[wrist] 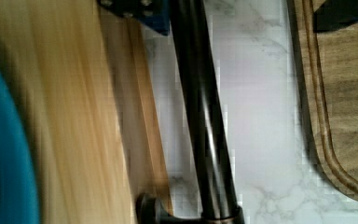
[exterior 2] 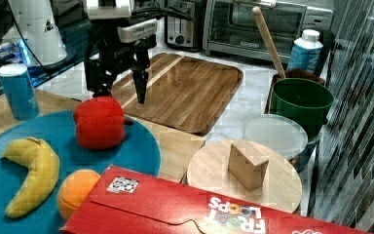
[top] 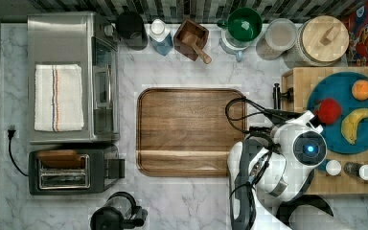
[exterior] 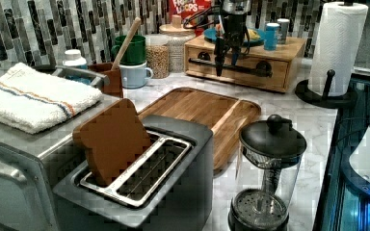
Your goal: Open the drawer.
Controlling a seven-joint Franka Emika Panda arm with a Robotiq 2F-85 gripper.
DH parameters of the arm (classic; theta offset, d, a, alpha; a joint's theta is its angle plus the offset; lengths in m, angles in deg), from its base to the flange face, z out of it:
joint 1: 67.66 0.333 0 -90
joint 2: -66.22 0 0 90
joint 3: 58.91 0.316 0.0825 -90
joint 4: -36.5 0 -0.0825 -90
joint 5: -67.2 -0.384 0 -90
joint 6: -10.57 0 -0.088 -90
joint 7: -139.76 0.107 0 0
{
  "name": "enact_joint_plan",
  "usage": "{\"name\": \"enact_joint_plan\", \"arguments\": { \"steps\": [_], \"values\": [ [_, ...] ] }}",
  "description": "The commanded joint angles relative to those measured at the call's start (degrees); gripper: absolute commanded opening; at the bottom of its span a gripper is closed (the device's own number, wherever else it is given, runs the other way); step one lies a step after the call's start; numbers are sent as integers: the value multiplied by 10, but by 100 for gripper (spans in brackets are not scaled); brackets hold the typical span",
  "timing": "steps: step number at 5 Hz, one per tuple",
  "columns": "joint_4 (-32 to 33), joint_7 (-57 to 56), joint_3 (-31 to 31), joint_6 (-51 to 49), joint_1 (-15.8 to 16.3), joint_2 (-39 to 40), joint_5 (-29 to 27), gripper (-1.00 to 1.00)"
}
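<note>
A: What lies around the gripper (exterior: 226, 60)?

B: The marble counter (top: 182, 201) is under it and the brown tray (exterior: 200, 113) just off to one side.

A: And the drawer (exterior: 236, 67)?

B: Right behind the fingers, which hang spread and unclenched astride its black bar handle (wrist: 200, 121), grasping nothing. The drawer front looks flush with its box.

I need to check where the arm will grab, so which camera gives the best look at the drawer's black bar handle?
The left view: the handle runs partly covered across the drawer front, with the gripper straddling it. The wrist view shows a blurred close-up of the bar. The top view shows one end. The right view hides it.
</note>
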Motion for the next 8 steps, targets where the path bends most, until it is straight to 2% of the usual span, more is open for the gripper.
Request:
{"name": "enact_joint_plan", "arguments": {
  "steps": [1,2,3,5,6,7,8],
  "values": [
    [-14,15,62,52,36,50,-71,100],
    [-7,123,48,1,96,18,-34,100],
    [6,171,57,-11,124,1,-33,100],
    [14,239,84,92,164,53,2,100],
    [31,250,90,112,193,50,6,100],
    [45,299,115,50,210,7,-13,100],
    [45,353,130,18,223,-17,3,100]
  ]
}}
